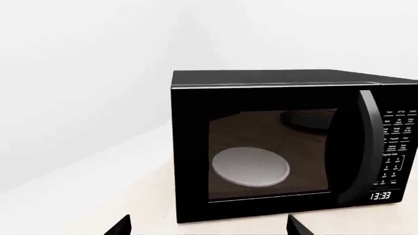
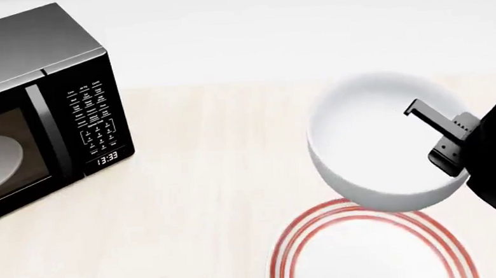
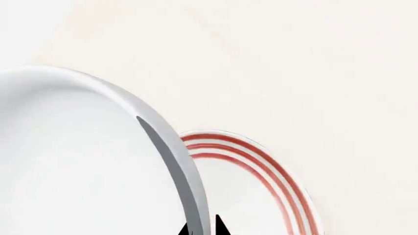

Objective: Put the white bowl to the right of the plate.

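The white bowl (image 2: 367, 139) hangs tilted in the air above the far edge of the red-ringed plate (image 2: 304, 238), which lies on the table at the front right. My right gripper (image 2: 436, 135) is shut on the bowl's right rim, one finger inside and one outside. In the right wrist view the bowl (image 3: 78, 161) fills the near side, its rim pinched between the right gripper's (image 3: 202, 229) tips, with the plate (image 3: 261, 171) below it. The left gripper (image 1: 209, 225) is open and empty, facing the microwave; it does not show in the head view.
A black microwave (image 2: 42, 92) stands at the table's left with its door shut, a greyish glass turntable disc (image 1: 251, 167) visible through the window. The light wooden table (image 2: 207, 179) stretches between the microwave and the plate.
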Motion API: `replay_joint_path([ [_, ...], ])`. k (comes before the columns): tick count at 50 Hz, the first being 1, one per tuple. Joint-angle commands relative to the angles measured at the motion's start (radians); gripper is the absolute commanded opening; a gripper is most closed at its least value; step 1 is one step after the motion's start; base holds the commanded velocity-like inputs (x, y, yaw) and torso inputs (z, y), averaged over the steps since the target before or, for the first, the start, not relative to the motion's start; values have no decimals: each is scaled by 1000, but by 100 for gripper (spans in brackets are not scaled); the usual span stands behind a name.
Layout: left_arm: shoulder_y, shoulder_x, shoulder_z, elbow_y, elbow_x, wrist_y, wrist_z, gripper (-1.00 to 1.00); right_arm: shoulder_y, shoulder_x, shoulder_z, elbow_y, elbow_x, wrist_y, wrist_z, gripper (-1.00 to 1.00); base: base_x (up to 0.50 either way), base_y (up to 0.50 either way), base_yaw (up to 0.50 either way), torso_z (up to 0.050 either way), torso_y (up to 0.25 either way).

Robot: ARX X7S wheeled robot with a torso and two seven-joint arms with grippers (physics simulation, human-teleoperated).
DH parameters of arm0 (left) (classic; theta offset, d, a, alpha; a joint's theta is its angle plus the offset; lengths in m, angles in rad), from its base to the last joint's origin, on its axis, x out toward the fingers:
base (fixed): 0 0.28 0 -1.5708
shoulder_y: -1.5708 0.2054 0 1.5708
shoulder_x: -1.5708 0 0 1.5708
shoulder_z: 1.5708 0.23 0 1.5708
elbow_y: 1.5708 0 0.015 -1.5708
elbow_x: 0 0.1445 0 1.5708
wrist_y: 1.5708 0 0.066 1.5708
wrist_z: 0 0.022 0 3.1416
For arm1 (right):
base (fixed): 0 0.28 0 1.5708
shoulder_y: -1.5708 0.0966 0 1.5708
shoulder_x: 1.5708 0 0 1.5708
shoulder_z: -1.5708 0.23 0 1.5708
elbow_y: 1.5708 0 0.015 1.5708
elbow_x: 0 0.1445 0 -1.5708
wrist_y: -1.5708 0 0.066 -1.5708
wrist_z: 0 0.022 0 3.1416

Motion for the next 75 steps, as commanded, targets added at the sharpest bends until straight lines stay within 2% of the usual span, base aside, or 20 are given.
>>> replay_joint_path([
  [1,-9,-2,21,-13,10,1,-3,100,4,46,15,127,13,30,-30,-100,0,0,0,0,0],
  [13,0,-4,22,-25,17,11,-9,100,14,49,9,258,22,57,-28,-100,0,0,0,0,1],
  [17,22,-9,-9,3,-11,7,-7,100,1,55,10,302,36,57,-24,-100,0,0,0,0,0],
  [24,15,-7,27,-5,4,11,-1,100,-3,57,6,383,42,87,-35,-100,0,0,0,0,0],
  [59,10,-13,77,-22,23,25,-1,100,-94,216,48,370,98,53,-63,-100,0,0,0,0,1],
  [75,9,-17,84,-27,25,28,-6,100,-117,243,52,359,86,43,-90,-100,0,0,0,0,1],
])
